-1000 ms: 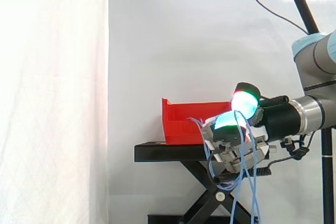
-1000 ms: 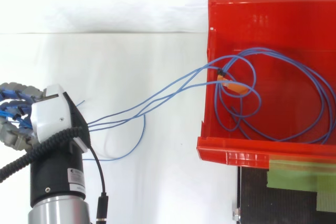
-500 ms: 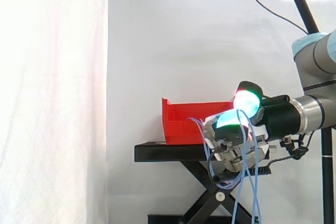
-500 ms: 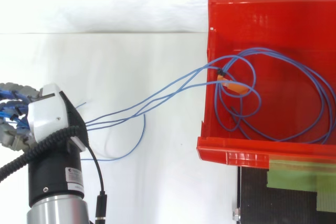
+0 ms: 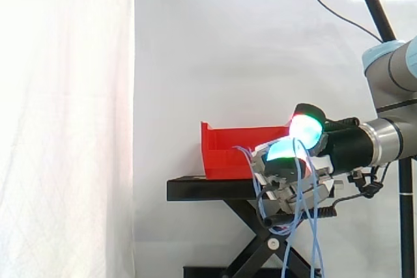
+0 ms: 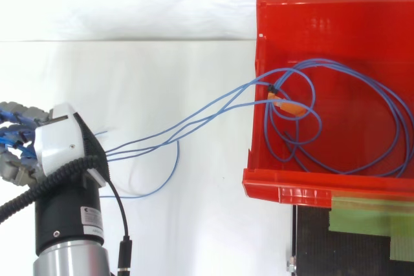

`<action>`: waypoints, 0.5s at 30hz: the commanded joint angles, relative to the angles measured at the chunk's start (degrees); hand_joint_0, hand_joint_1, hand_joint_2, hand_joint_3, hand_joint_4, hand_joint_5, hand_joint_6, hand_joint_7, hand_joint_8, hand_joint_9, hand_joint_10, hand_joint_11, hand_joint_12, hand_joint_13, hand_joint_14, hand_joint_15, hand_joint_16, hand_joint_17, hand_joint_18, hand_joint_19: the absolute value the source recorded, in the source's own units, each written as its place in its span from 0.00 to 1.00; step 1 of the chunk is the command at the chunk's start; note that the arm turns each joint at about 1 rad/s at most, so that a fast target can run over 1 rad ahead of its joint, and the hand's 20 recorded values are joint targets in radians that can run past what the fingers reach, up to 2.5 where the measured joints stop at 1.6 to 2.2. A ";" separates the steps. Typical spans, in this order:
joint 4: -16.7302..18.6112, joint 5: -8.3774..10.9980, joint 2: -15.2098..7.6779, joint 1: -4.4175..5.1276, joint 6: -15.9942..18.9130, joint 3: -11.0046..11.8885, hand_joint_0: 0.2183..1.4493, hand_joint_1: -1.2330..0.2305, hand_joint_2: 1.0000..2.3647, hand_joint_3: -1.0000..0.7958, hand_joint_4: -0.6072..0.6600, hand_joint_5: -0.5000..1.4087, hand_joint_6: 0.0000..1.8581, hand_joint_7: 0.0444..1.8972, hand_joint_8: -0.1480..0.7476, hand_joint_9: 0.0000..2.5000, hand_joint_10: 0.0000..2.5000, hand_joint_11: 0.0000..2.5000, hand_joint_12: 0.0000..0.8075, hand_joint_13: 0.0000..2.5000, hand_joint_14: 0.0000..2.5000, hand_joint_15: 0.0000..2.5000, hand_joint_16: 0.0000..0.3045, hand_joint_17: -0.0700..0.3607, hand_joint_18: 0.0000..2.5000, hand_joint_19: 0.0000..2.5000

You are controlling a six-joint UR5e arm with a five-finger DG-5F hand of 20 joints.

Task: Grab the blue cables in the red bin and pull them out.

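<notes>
Blue cables (image 6: 187,123) run in a bundle of strands from my hand (image 6: 61,143), out left of the red bin (image 6: 310,11) in the top view, over the bin's left wall and into wide loops on its floor. My fingers (image 6: 14,135) are curled tight round the strands, clamped on them so they cannot slip as I draw away. In the side view my hand (image 5: 287,174) sits to the right of the bin and low, about level with the top of the black stand (image 5: 208,190), and loose ends of cable hang from it toward the floor. One slack loop sags below the taut strands, near my wrist. A small orange tag (image 6: 288,105) ties the loops together just inside the left wall; I judge that knot could catch on the rim, so the pull wants to go up and away. Most of the length lies in the bin, so the job looks less than half done
</notes>
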 commanded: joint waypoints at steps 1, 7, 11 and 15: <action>-0.11 0.00 0.00 0.03 0.06 0.01 0.54 0.29 0.00 0.00 0.57 0.79 0.00 0.50 0.47 0.49 0.01 0.41 0.35 0.46 0.94 0.51 0.13 0.36 0.56 0.74; -0.11 0.00 0.00 0.03 0.06 0.01 0.54 0.28 0.00 0.00 0.55 0.81 0.00 0.51 0.46 0.50 0.01 0.41 0.36 0.47 0.93 0.52 0.12 0.36 0.56 0.74; -0.11 0.00 0.00 -0.06 0.15 0.01 0.57 0.22 0.00 0.00 0.56 0.79 0.00 0.51 0.46 0.49 0.01 0.40 0.35 0.47 0.92 0.52 0.12 0.36 0.56 0.74; -0.11 0.00 0.00 0.03 0.15 0.01 0.58 0.20 0.00 0.00 0.56 0.76 0.03 0.48 0.46 0.48 0.01 0.41 0.36 0.46 0.93 0.51 0.13 0.37 0.56 0.73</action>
